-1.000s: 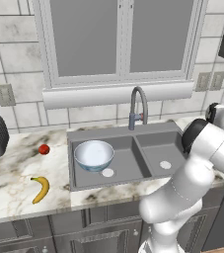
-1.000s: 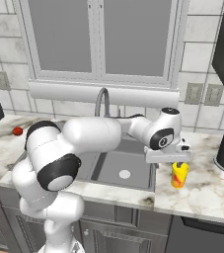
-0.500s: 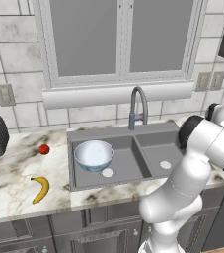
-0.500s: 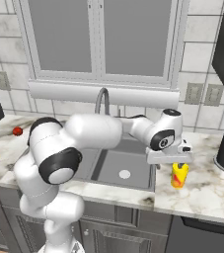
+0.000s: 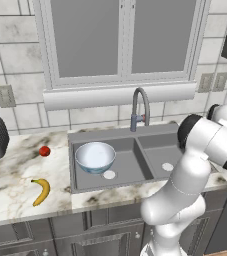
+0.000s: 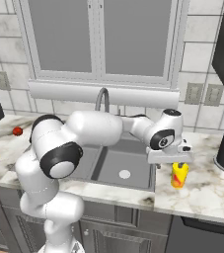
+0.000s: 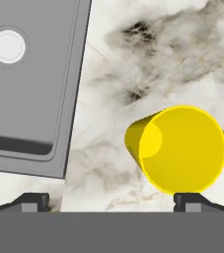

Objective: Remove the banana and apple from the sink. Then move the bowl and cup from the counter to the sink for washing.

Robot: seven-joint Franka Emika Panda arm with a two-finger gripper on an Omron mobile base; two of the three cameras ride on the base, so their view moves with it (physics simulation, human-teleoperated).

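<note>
Left base view, sink (image 5: 135,165): the bowl (image 5: 95,156) sits in its left basin.
Left base view, surface (image 5: 15,190): the apple (image 5: 44,151) and the banana (image 5: 41,191) lie left of the sink, well apart.
Right base view, cup (image 6: 179,175): upright on the surface, just right of the sink (image 6: 118,170).
Right base view, jaws (image 6: 178,162): above and left of the cup; cannot tell if touching.
Hand view, cup (image 7: 181,148): seen from above, right of the sink's edge (image 7: 76,89).
Hand view, jaws (image 7: 111,201): spread wide, holding nothing; the cup is nearer one fingertip (image 7: 192,200).
</note>
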